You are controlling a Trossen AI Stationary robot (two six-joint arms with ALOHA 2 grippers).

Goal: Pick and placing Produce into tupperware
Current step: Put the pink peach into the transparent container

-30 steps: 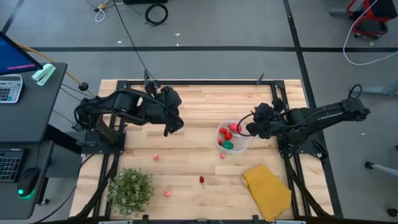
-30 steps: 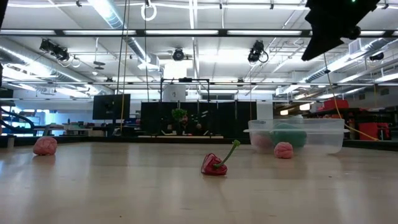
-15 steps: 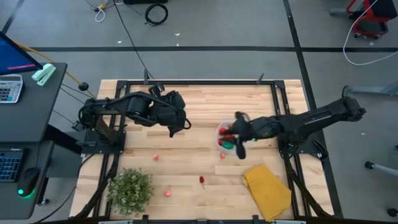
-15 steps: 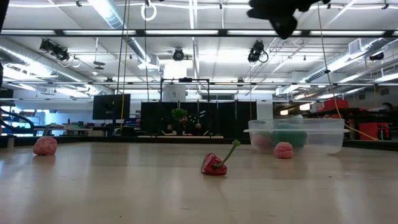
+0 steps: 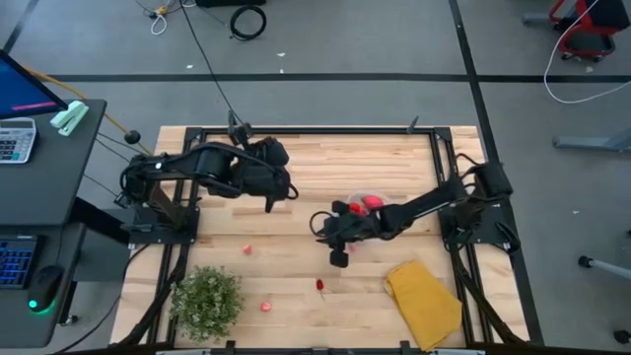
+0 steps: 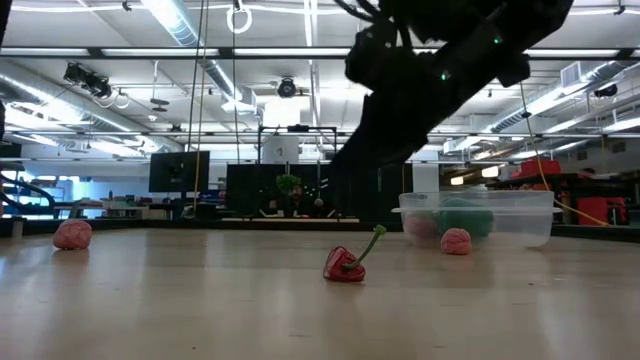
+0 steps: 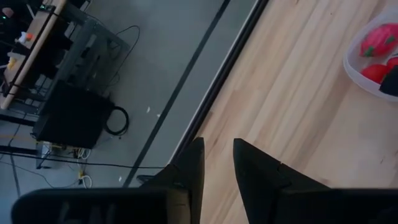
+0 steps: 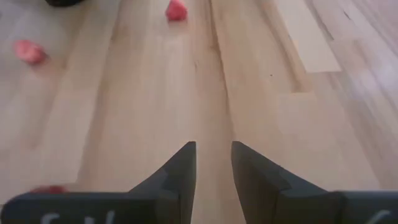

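Note:
The tupperware (image 5: 367,204) stands right of the table's middle, holding red and green produce; the low view shows it as a clear tub (image 6: 478,218). Loose produce lies on the wood: a red pepper (image 5: 319,286) (image 6: 345,265), a pink piece (image 5: 246,249) and another pink piece (image 5: 265,307). In the low view a third pink piece (image 6: 455,241) sits in front of the tub. My right gripper (image 5: 336,251) (image 8: 213,155) hangs part open above the table, left of the tub and holding nothing. My left gripper (image 5: 271,194) (image 7: 218,152) waits part open over the far left part.
A bushy green plant (image 5: 207,299) stands at the near left corner. A yellow folded cloth (image 5: 424,301) lies at the near right. My right arm (image 5: 414,209) stretches across the tub's near side. Bare wood lies between the loose pieces.
My right arm has swung from beside the tub's right side, over the tub, toward the table's left and near edge. It has stretched out and come down, now filling the upper middle of the low view. The produce and the tub have stayed where they were.

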